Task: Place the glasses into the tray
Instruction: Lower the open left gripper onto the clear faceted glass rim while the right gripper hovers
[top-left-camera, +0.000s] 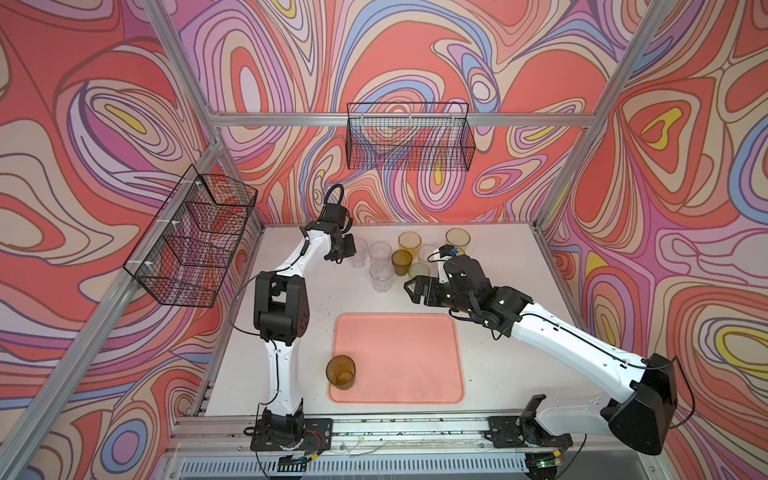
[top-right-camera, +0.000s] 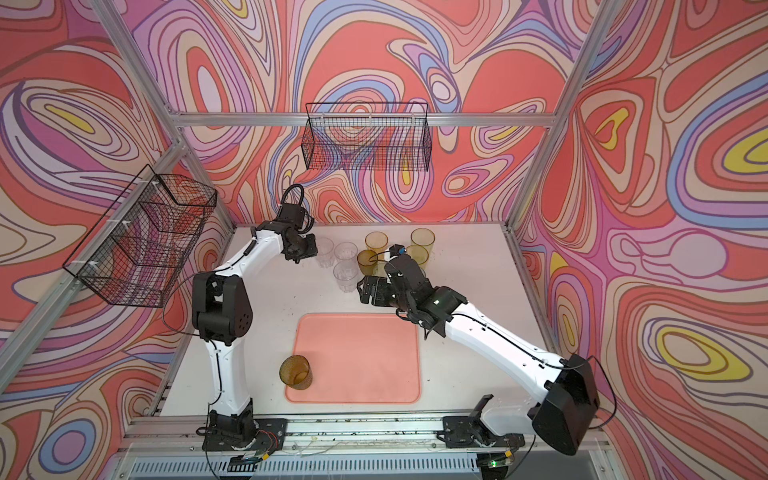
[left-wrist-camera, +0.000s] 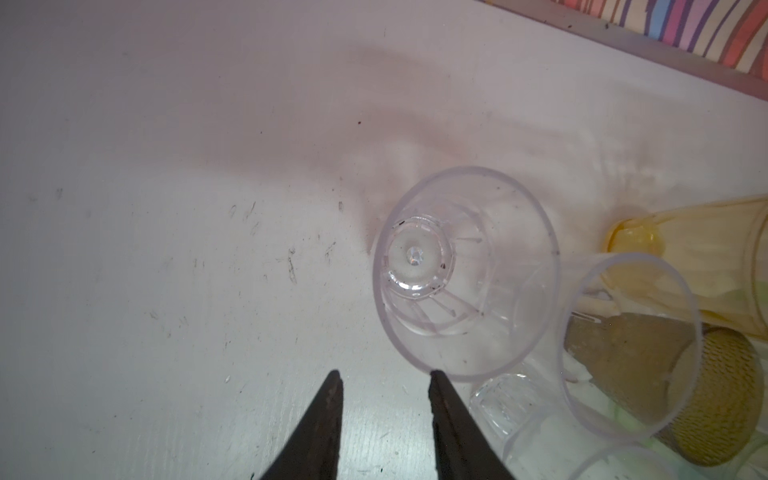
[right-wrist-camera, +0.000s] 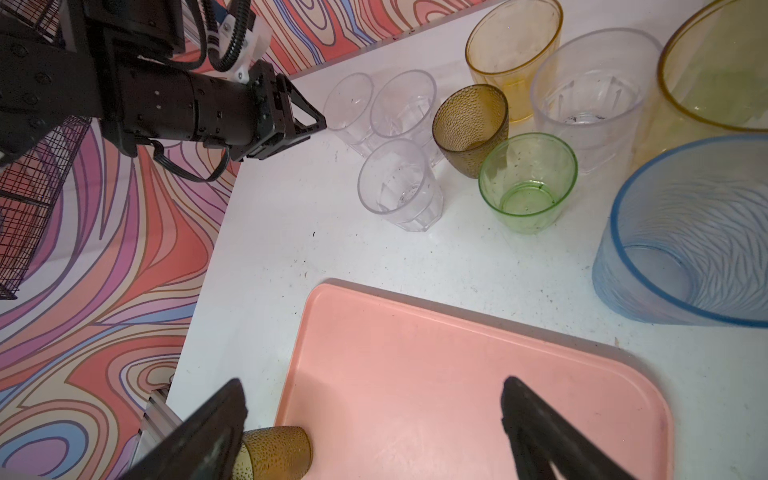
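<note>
The left gripper (left-wrist-camera: 385, 374), jaws half-narrowed and empty, sits just beside the clear tumbler (left-wrist-camera: 469, 249) on the table (left-wrist-camera: 166, 166). The right gripper (right-wrist-camera: 374, 392), jaws spread, hangs above the tray (right-wrist-camera: 436, 357), where a brown-amber tumbler (top-left-camera: 340, 372) stands. Likely light, rigid, slippery: pinch its rim wall.

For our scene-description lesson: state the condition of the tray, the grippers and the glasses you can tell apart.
Tray: flat on the table, holding one glass.
Amber glass: upright in the tray's corner.
Left gripper: jaws apart, empty.
Right gripper: wide open, empty.
Clear glass: upright, beside left gripper, ungripped.
Green glass: upright on table.
Blue glass: upright on table.
</note>
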